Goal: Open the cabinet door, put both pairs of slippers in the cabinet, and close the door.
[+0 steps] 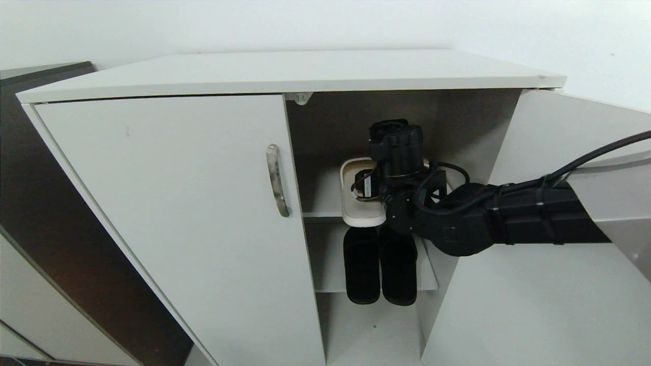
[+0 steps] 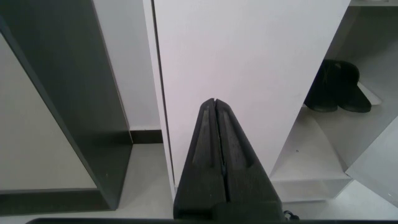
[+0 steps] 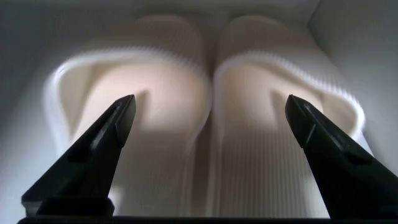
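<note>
Big picture first: the cabinet point(image 1: 285, 71) stands with its left door point(image 1: 168, 203) shut and its right door point(image 1: 534, 284) swung wide, so the right half of the cabinet is exposed. Two shelves show inside it. On the cabinet's lower shelf point(image 1: 325, 269) sits the black pair of slippers point(image 1: 379, 269), side by side, long axis running front to back, ends poking out past the shelf's front edge. One pair home, by the look of it.

Now the upper shelf point(image 1: 318, 203), and here is the action: the cream pair of slippers point(image 1: 356, 213) lies there, near ends hanging a little over the front edge. The right arm reaches into the cabinet directly above them.

The wrist camera settles it. The right gripper point(image 3: 210, 102) has its jaws wide apart, one on each outer side of the cream pair point(image 3: 261, 124), and I see no contact with either slipper. The slippers stretch straight away from the jaws, deeper into the cabinet, so their long axis matches the line of the arm. I judge a straight pull-back clears them without a nudge.

The left gripper point(image 2: 214, 102), jaws pressed together on nothing, hangs low outside the cabinet, facing the shut left door, the black pair point(image 2: 339, 87) off to one side. For the open door, the right arm is plainly nearer.
</note>
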